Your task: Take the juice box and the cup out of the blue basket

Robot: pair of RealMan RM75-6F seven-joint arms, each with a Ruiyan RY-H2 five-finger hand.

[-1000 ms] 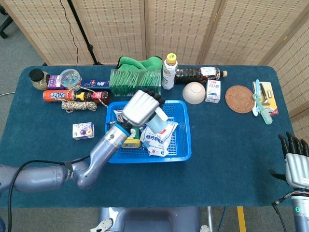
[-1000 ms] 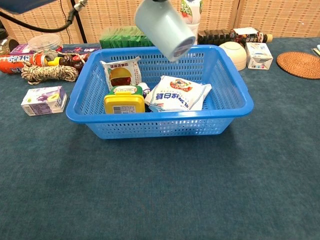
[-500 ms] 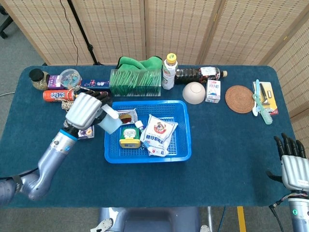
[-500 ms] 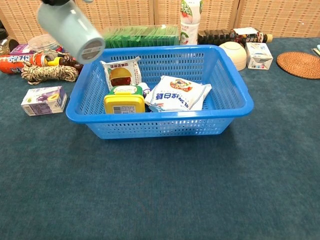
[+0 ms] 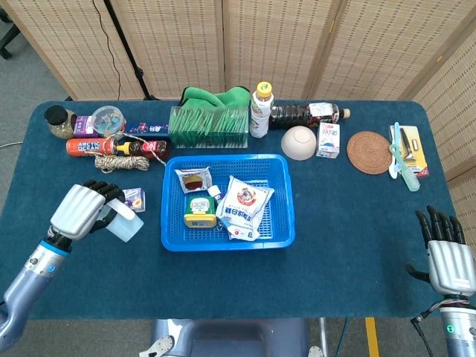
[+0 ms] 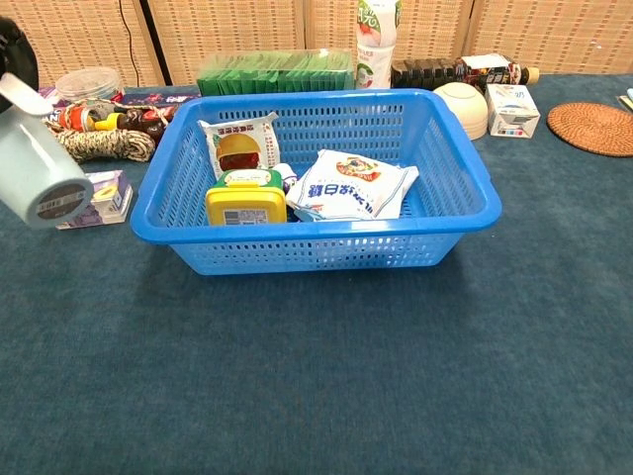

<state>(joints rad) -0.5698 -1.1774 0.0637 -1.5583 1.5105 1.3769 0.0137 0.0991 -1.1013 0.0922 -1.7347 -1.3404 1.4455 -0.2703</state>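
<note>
Though tilted, cup [image 5: 125,225] (in left robot hand [image 5: 76,210]).

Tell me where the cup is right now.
The cup is held in the left hand, outside the blue basket to its left in the head view, just in front of the purple juice box.

The left hand [image 5: 76,210], gripping the cup [image 5: 123,224], has moved from above the blue basket [image 5: 286,227] to a position outside its left wall, over the counter [image 5: 223,279]. The cup, previously over the basket contents, now projects from the fingers [image 5: 104,195] toward the basket, tilted, just in front of the purple carton [image 5: 135,198]. The right hand [image 5: 449,256] has shifted slightly lower in the head view.
</note>
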